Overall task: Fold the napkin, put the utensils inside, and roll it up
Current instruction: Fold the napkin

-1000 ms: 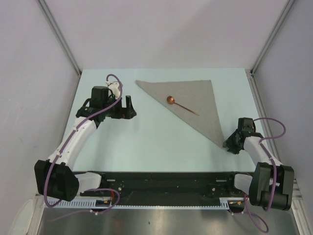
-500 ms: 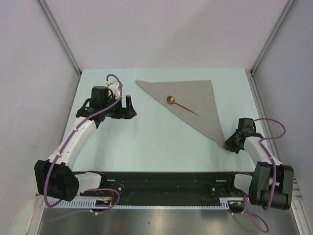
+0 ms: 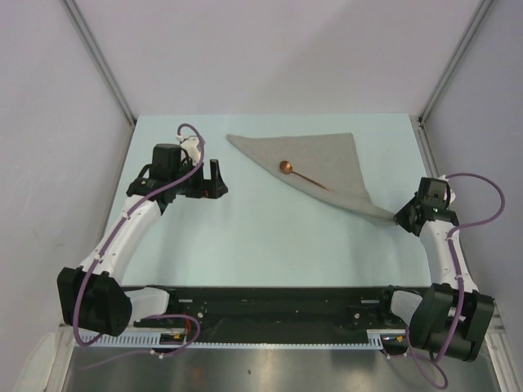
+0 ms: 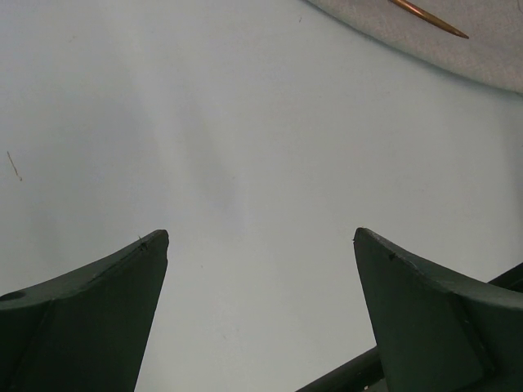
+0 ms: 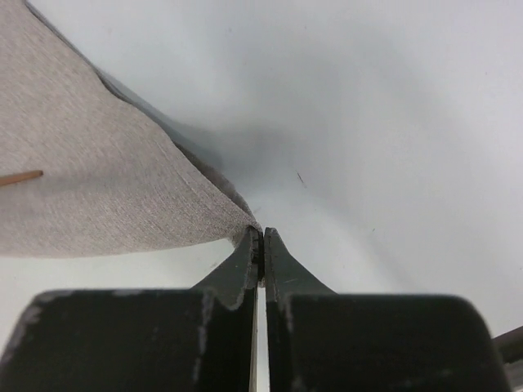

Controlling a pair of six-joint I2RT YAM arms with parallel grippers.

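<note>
White links, black joints, purple cables, a black left hand and right hand.

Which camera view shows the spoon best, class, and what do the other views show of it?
The top view: the whole spoon, bowl and handle, lies on the napkin. The left wrist view catches only part of the handle at its top edge; the right wrist view only the handle's tip at its left edge.

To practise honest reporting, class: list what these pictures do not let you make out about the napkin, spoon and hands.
- Right wrist view: spoon bowl, cut off by the left edge.
- Left wrist view: most of the napkin, cut off by the top edge.
- Top view: pinched napkin corner, hidden by the right hand.
</note>
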